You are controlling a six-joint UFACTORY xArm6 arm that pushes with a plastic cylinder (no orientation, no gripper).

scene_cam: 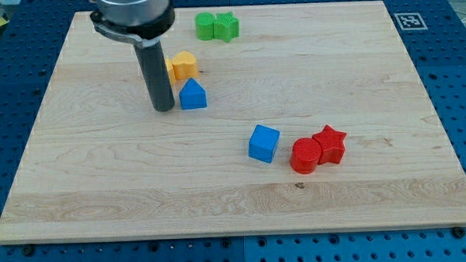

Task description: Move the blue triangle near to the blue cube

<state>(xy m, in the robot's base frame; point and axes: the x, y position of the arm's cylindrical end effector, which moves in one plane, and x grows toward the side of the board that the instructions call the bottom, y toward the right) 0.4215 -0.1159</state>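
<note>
Blocks on tabletop, tip set for push

Blue cube (264, 143) sat nearest, beside red cylinder (304, 155) and red star (330, 144). Farther back, my tip (164, 108) stood just left of blue triangle (192, 95), placed to shove it rightward toward the cube. No fingers were fitted.

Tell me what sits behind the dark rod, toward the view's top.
A yellow block shows beside my rod, its left part covered, so its shape is unclear. My tip rests on the wooden board, just left of the blue triangle block.
</note>
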